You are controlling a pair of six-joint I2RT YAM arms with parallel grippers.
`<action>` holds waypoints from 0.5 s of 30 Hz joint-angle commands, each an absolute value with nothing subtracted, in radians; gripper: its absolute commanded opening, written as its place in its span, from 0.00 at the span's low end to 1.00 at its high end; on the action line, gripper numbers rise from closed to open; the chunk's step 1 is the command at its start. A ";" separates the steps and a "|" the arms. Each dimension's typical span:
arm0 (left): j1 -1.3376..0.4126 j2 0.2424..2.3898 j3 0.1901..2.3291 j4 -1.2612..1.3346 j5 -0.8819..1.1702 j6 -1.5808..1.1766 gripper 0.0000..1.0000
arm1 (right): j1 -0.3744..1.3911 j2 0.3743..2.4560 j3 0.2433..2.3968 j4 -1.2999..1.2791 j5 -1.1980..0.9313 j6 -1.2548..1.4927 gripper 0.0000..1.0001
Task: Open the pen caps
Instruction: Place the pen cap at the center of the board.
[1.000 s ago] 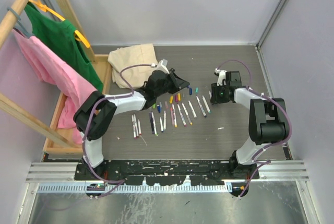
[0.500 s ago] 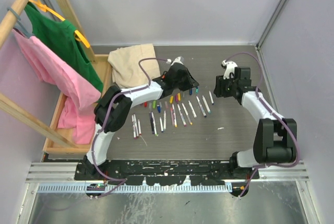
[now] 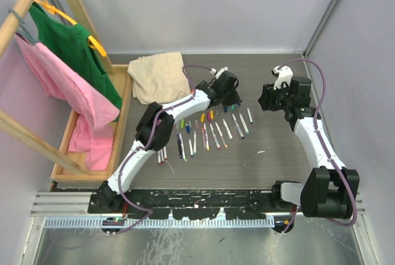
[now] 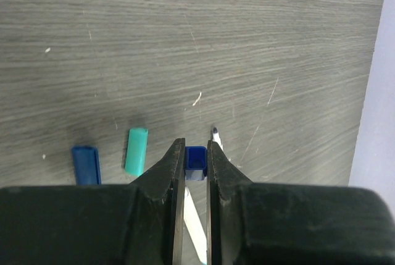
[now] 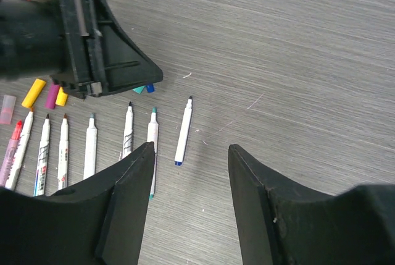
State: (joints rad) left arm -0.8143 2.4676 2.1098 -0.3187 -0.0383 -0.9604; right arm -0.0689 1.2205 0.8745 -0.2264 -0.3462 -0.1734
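The left arm reached far across the desk [image 3: 271,154], and its left pincer [image 4: 195,146] was closed down tight on a small blue cap [image 4: 196,161], which sat between the very tips, just above the wood grain. A teal cap [image 4: 136,151] lay loose on the desk just to the left of it, and a second blue cap [image 4: 86,165] lay a little further left, the two apart from each other. The dark tip of an uncapped pen [image 4: 216,136] showed right beside the right-hand finger.

The right pincer [image 5: 192,149] hung over the right end of the row of pens [image 3: 213,132], its jaws parted about halfway with nothing between them. Yellow caps [image 5: 34,93] lay at the head of the row, further left.

From where I stood, the two pincers faced each other with a gap of bare desk between them. Beyond the last pen the surface ran plain to the right wall [image 3: 358,92], and the near half of the desk, between the pens and the arm bases, was open too. The left side was tighter: a beige cloth [image 3: 157,76] lay at the back-left corner, hard against the clothes rack [image 3: 24,2].
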 commanded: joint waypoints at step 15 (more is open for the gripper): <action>-0.817 2.650 2.428 -0.405 -0.047 -0.956 0.24 | -0.081 1.182 0.874 -0.199 -0.370 -0.164 0.57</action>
